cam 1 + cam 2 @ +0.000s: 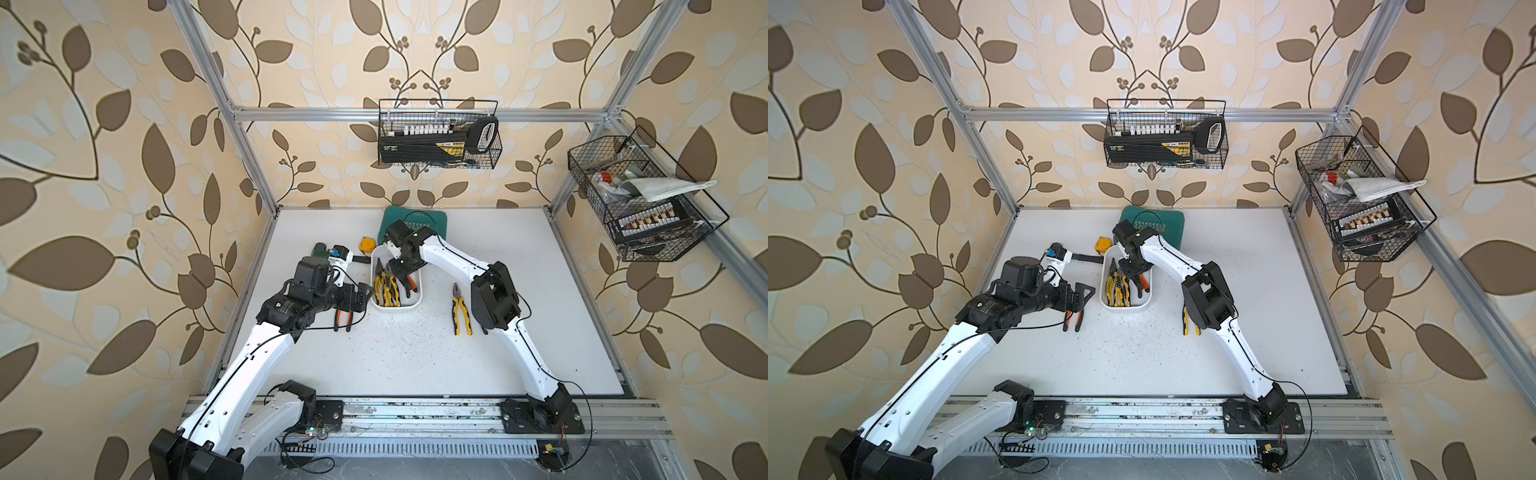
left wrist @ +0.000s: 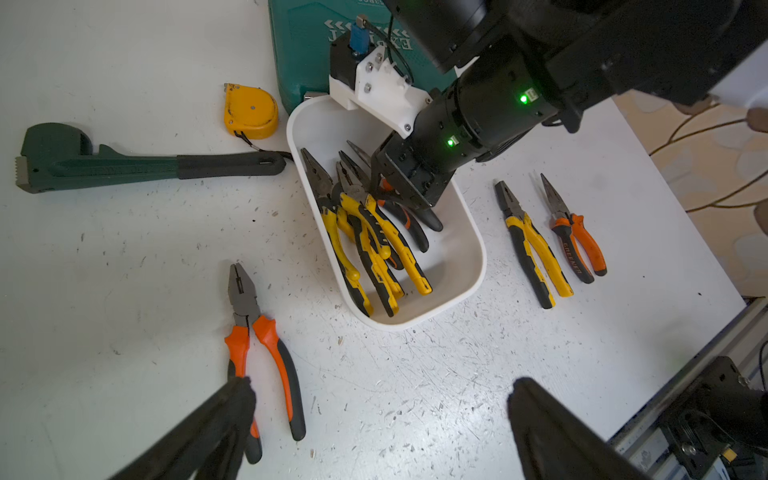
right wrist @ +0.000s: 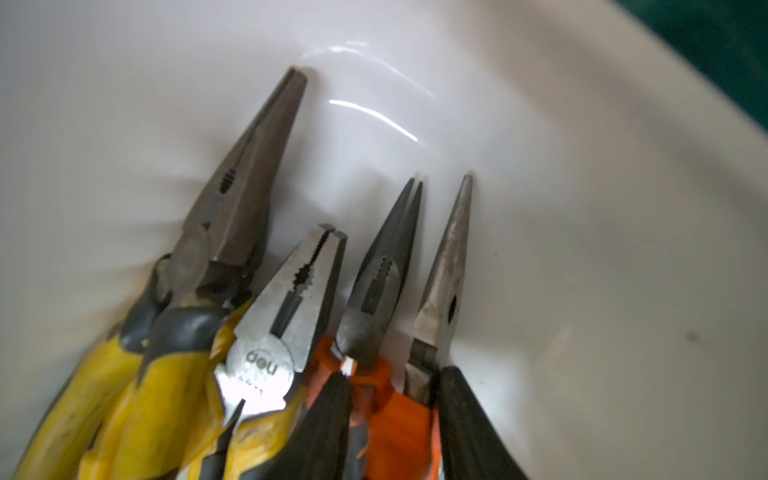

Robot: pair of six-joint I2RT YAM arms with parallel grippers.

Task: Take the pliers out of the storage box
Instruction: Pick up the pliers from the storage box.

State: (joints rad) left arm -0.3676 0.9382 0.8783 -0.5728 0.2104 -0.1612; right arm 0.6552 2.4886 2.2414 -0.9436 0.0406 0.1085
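We see right gripper (image 3: 395, 374) down inside white rounded plastic storage box (image 2: 455, 266). Black fingers (image 3: 465, 415) straddle orange handles of dark needle-nosed pliers (image 3: 386, 274); whether clamped, we cannot tell. Yellow-and-black pliers (image 2: 374, 245) alongside in box. Left gripper (image 2: 384, 386) spread wide over white table (image 2: 124, 270), by orange-and-black pliers (image 2: 266, 332). Yellow-handled pliers (image 2: 534, 249) and orange-handled needle-nosed pair (image 2: 577, 241) lie on table beyond box.

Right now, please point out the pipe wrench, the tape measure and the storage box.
pipe wrench (image 2: 124, 165): left wrist view, green shaft.
tape measure (image 2: 250, 111): left wrist view, yellow case.
storage box (image 2: 466, 257): left wrist view, white side wall.
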